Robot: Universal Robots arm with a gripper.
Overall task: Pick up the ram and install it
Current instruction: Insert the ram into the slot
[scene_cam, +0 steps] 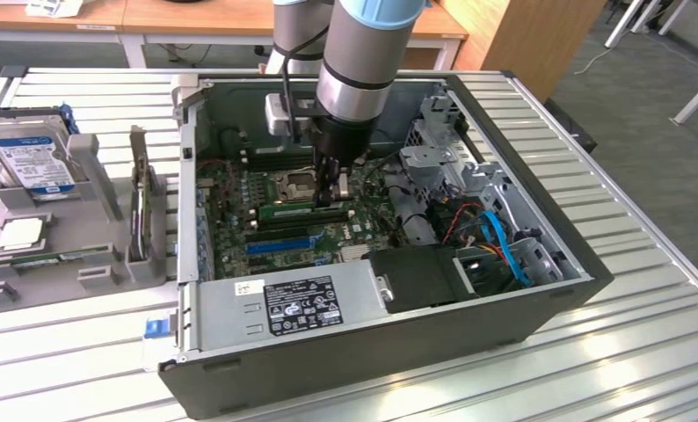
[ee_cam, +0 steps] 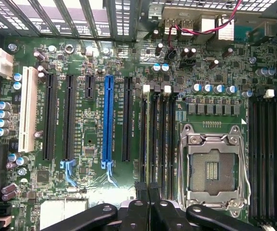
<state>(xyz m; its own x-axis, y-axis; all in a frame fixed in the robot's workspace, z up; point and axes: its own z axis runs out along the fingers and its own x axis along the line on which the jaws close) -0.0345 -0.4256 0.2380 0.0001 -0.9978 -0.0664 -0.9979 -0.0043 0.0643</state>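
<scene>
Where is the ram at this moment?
Inside the case, the ram sits at the memory slots beside the CPU socket; the tool is over its end toward the exterior view's right.

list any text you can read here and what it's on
nothing reads clearly enough to quote
label on the hard drive: print too small
black sticker on the power supply: too small
white lettering on the motherboard beside the slots: too blurred

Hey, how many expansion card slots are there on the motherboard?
6, in one row: a white slot, two long black slots, a short black slot, a blue slot, and a last black slot beside the memory slots. None seem hidden.
</scene>
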